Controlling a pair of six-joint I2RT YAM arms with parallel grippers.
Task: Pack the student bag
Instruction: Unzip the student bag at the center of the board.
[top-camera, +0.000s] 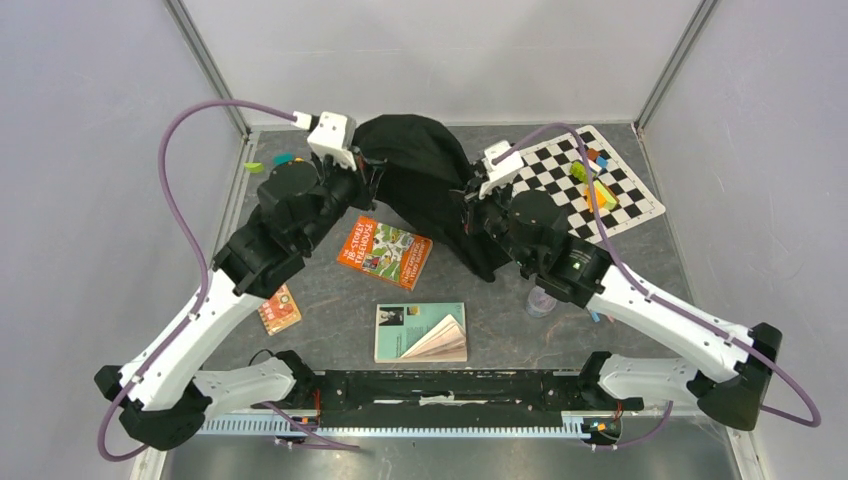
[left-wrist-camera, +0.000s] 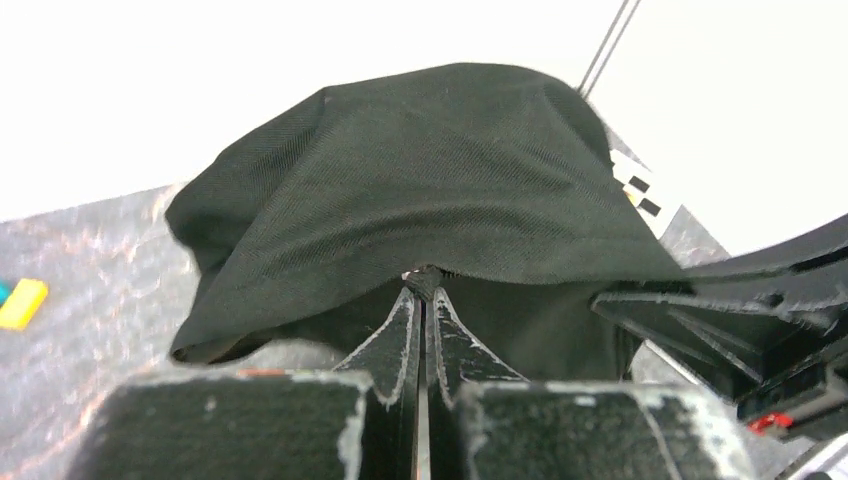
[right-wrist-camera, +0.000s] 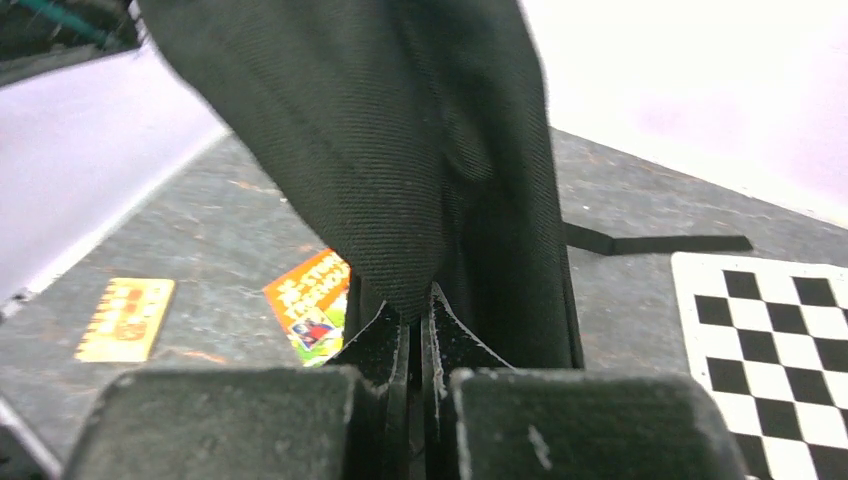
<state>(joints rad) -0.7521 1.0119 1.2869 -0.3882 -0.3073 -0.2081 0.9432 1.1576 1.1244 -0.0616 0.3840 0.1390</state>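
Observation:
The student bag (top-camera: 425, 175) is a black fabric backpack held up off the table at the back middle, between my two arms. My left gripper (top-camera: 368, 172) is shut on the bag's left edge; in the left wrist view its tips (left-wrist-camera: 425, 290) pinch a fold of the bag (left-wrist-camera: 420, 190). My right gripper (top-camera: 470, 205) is shut on the bag's right lower edge; in the right wrist view its tips (right-wrist-camera: 420, 300) clamp hanging black cloth (right-wrist-camera: 400, 150). An orange book (top-camera: 385, 250), a teal book (top-camera: 420, 332) and a small orange notebook (top-camera: 279, 309) lie on the table in front.
A black-and-white checkered mat (top-camera: 590, 185) with small coloured blocks (top-camera: 590, 175) lies at the back right. A clear cup (top-camera: 541, 300) stands under my right arm. Small coloured pieces (top-camera: 270, 163) lie at the back left. A bag strap (right-wrist-camera: 660, 243) lies flat on the table.

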